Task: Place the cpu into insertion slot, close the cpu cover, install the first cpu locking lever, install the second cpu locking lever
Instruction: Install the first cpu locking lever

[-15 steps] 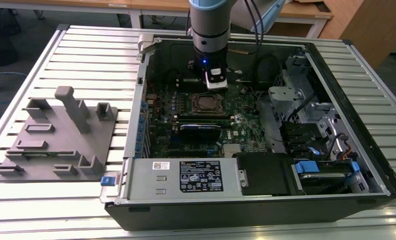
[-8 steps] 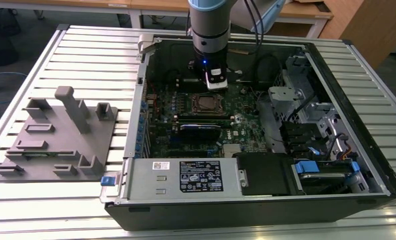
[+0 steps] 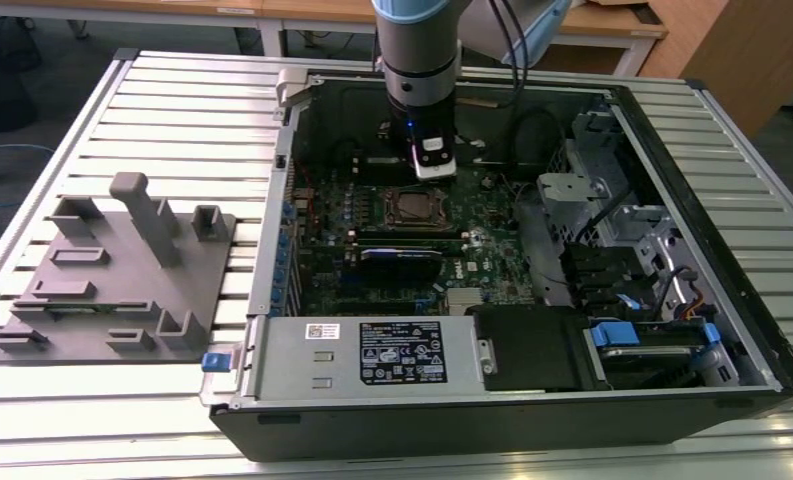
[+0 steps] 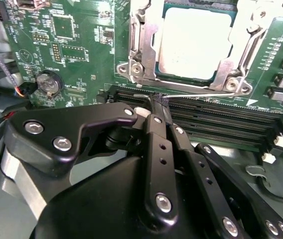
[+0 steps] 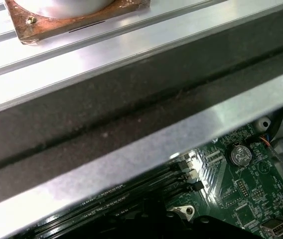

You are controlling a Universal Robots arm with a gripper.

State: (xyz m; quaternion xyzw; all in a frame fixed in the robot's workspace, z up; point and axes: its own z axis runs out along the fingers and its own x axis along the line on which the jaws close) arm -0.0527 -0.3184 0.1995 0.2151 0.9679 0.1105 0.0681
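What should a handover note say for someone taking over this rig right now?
Gripper: fingers closed together, pinching the thin wire locking lever just beside the socket, seen in the second wrist view.
The cpu sits in the insertion slot; the cpu cover lies down around it.
Done: cpu placed, cover closed.
Left: the held lever is not visibly hooked down; the state of the other lever cannot be told.

cpu cover (image 4: 146, 69) cropped at edge
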